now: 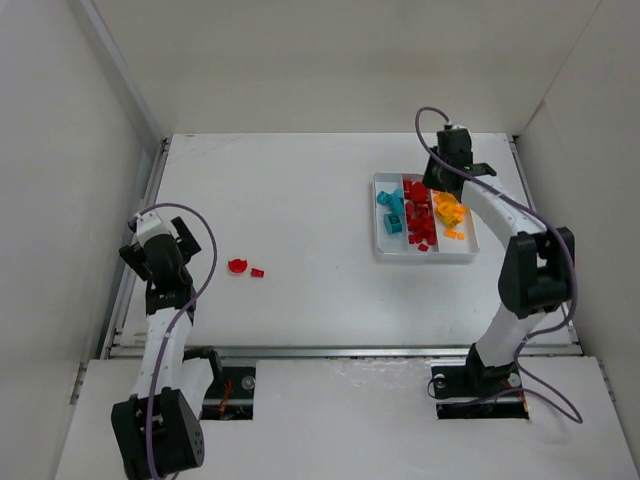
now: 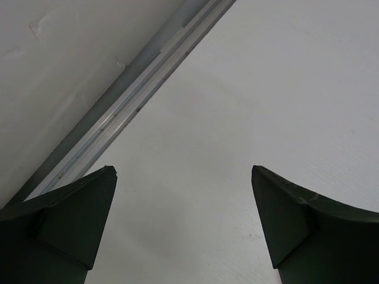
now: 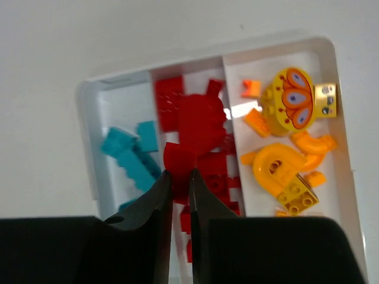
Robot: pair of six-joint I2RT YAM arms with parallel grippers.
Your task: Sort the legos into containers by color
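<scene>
The white tray (image 1: 425,258) lies at the right of the table with three compartments. They hold teal legos (image 1: 390,212), red legos (image 1: 420,222) and orange-yellow legos (image 1: 449,212). My right gripper (image 1: 440,185) hangs above the tray's far end. In the right wrist view its jaws (image 3: 180,173) are shut on a small red lego (image 3: 177,160) over the middle compartment's red pile (image 3: 198,121), between teal pieces (image 3: 130,151) and orange pieces (image 3: 278,171). Two red legos (image 1: 237,265) (image 1: 257,272) lie on the table left of centre. My left gripper (image 1: 158,250) stands open and empty (image 2: 183,171).
A grey metal rail (image 2: 136,94) runs along the table's left edge, close to the left gripper, with a white wall beyond it. White walls enclose the table at the back and right. The tray's rim (image 3: 89,89) stands raised.
</scene>
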